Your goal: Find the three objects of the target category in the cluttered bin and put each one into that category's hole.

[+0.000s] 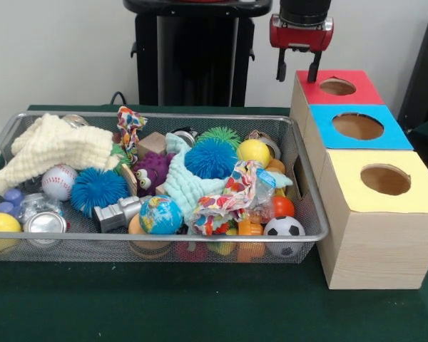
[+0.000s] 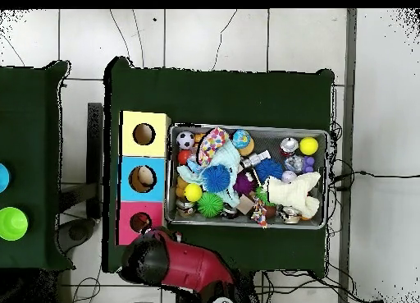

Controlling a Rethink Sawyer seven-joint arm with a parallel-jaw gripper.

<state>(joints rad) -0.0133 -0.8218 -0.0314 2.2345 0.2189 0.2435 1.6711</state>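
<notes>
bin [image 1: 310, 226]: toys inside | boxes [image 1: 374, 242]: row, touching bin's right side

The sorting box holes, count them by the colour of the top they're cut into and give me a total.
Red top: 1 hole
Blue top: 1 hole
Yellow top: 1 hole
Total: 3 holes

open gripper [image 1: 299, 72] near red hole [image 1: 337, 87], cluttered wire bin [image 1: 310, 214] beside boxes
</notes>
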